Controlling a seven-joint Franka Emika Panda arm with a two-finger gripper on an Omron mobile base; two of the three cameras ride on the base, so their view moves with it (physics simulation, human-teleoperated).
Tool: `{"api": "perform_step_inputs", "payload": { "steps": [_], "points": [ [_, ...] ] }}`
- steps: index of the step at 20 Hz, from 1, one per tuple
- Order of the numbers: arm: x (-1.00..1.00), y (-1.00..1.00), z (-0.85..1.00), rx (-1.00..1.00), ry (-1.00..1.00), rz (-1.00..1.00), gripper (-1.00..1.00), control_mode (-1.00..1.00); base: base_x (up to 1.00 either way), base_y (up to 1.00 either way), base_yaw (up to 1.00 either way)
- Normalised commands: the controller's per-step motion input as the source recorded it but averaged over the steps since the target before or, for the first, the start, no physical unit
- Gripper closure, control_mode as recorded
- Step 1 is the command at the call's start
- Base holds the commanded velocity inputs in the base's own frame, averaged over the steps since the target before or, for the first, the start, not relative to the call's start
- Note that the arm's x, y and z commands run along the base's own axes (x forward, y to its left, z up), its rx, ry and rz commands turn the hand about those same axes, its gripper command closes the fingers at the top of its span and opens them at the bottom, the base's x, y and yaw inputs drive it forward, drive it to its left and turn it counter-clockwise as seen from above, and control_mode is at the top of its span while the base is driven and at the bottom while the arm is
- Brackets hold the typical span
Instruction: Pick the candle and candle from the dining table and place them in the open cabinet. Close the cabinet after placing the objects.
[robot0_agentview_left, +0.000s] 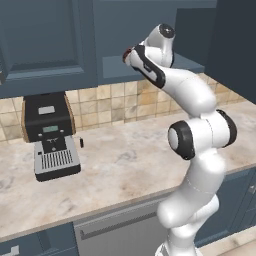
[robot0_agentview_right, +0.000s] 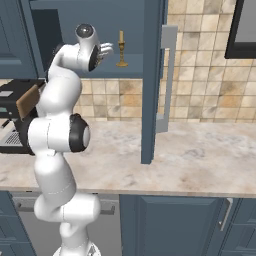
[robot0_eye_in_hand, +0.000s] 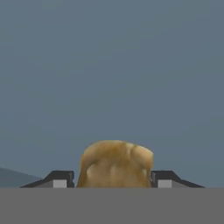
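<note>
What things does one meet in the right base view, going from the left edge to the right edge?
Coffee machine → gripper → cream candle on its brass candlestick in the cabinet → open cabinet door → silver bar handle → dark panel.

text: none legible | labels: none | numbers: none | signs: none

So the bench (robot0_agentview_left: 130, 165) is a beige marbled stone top running along the tiled wall, with blue-grey fronts underneath. A black and silver coffee machine (robot0_agentview_left: 50, 135) sits on it at the left, pushed back against the tiles. Up in the open cabinet (robot0_agentview_right: 152, 80), the shelf (robot0_agentview_right: 131, 71) carries a cream candle on its brass candlestick (robot0_agentview_right: 121, 50), standing upright.
</note>
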Motion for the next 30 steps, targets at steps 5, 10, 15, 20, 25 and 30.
{"api": "perform_step_inputs", "payload": {
  "steps": [5, 10, 15, 20, 25, 30],
  "points": [
    [0.2, 0.17, -0.35, 0.0, 0.01, 0.02, -1.0, -1.0, 0.0, 0.0, 0.0],
    [-0.1, 0.02, -0.16, 0.0, 0.0, 0.01, -1.0, -1.0, 0.0, 0.0, 0.0],
    [-0.28, 0.0, -0.07, 0.0, 0.0, 0.02, -1.0, -1.0, 0.0, 0.0, 0.0],
    [-0.37, 0.0, -0.03, 0.0, -0.02, 0.03, -1.0, -1.0, 0.0, 0.0, 0.0],
    [-0.71, 0.0, 0.0, 0.0, -0.07, 0.03, -1.0, -1.0, 0.0, 0.0, 0.0],
    [-0.81, 0.0, 0.0, 0.0, -0.09, 0.03, -1.0, -1.0, 0.0, 0.0, 0.0]
  ]
}}
